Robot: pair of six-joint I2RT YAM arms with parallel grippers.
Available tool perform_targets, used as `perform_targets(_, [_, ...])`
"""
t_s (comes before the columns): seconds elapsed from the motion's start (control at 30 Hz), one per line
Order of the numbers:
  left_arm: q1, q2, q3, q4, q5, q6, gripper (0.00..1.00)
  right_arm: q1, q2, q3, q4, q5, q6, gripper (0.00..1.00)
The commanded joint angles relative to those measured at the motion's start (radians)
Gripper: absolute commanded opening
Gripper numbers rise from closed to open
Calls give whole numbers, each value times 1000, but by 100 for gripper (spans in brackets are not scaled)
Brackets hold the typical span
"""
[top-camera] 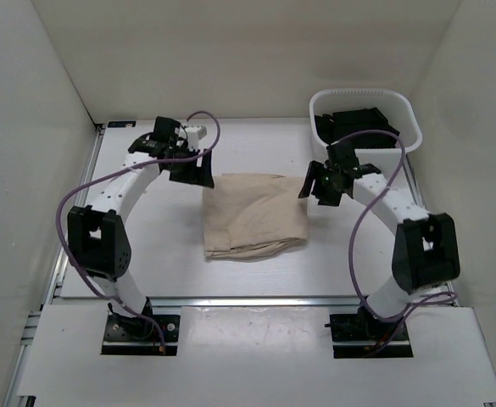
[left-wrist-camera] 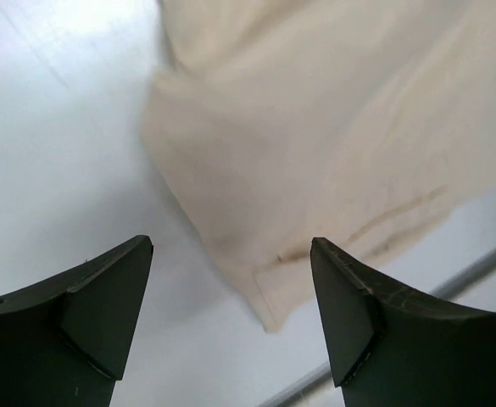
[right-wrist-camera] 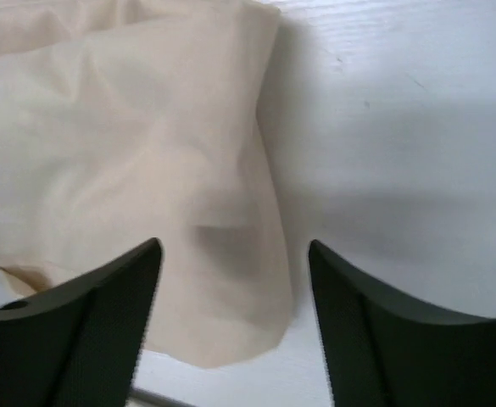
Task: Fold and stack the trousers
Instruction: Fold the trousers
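The beige trousers (top-camera: 252,216) lie folded into a rough rectangle in the middle of the white table. My left gripper (top-camera: 190,167) is open and empty, just off the cloth's far left corner. My right gripper (top-camera: 317,186) is open and empty, at the cloth's far right corner. In the left wrist view the trousers (left-wrist-camera: 332,136) fill the upper right, with a corner pointing down between my open fingers (left-wrist-camera: 103,305). In the right wrist view the trousers (right-wrist-camera: 129,170) lie left and centre, their edge running between my open fingers (right-wrist-camera: 358,322).
A white basket (top-camera: 410,127) with black folded garments (top-camera: 358,125) stands at the back right, just behind the right arm. White walls close in the table on the left, back and right. A metal rail (top-camera: 256,299) runs along the table's near edge.
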Motion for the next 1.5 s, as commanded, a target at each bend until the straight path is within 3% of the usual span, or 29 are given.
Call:
perform_targets(0.0, [10, 108, 117, 51, -53, 7, 86, 61, -156, -70, -15, 182, 38, 70])
perform_targets(0.03, [10, 135, 138, 63, -76, 7, 84, 99, -184, -111, -5, 203, 51, 55])
perform_targets(0.17, [19, 276, 210, 63, -140, 7, 77, 190, -255, -234, 97, 160, 138, 22])
perform_targets(0.27, [28, 316, 230, 63, -140, 7, 75, 221, -246, -317, 159, 144, 204, 4])
perform_targets(0.6, [39, 395, 298, 63, -234, 7, 75, 211, -178, -353, 163, 157, 206, 0])
perform_targets(0.7, [39, 354, 298, 63, -234, 7, 83, 211, -206, -316, 116, 157, 184, 0])
perform_targets(0.77, [39, 320, 310, 63, -246, 7, 87, 202, -238, -269, 58, 148, 169, 6])
perform_targets(0.8, [51, 298, 319, 63, -246, 7, 88, 202, -276, -241, 26, 148, 149, 39])
perform_targets(0.83, [62, 248, 344, 43, -261, 7, 99, 202, -295, -207, -13, 148, 138, 72])
perform_targets(0.87, [62, 220, 361, 28, -277, 7, 100, 193, -311, -167, -131, 148, 138, 92])
perform_targets(0.9, [73, 188, 376, -15, -304, 7, 100, 182, -322, -59, -219, 178, 138, 99])
perform_targets(0.97, [97, 82, 388, -53, -401, 7, 100, 120, -322, 58, -501, 215, 117, 99])
perform_targets(1.1, [156, -94, 289, -168, -548, 7, 100, 47, -344, 223, -804, 303, 72, 99])
perform_targets(1.17, [206, -163, 211, -297, -599, 7, 100, 26, -408, 247, -860, 367, 74, 99])
perform_targets(1.23, [260, -211, 39, -360, -599, 7, 100, -9, -456, 247, -889, 379, 74, 99])
perform_targets(1.27, [325, -282, -99, -360, -578, 7, 100, -19, -497, 247, -901, 379, 74, 99])
perform_targets(1.37, [444, -462, -277, -295, -527, 7, 100, -37, -566, 188, -901, 379, 83, 99])
perform_targets(1.47, [478, -583, -415, -267, -501, 7, 100, -37, -600, 122, -892, 379, 94, 99])
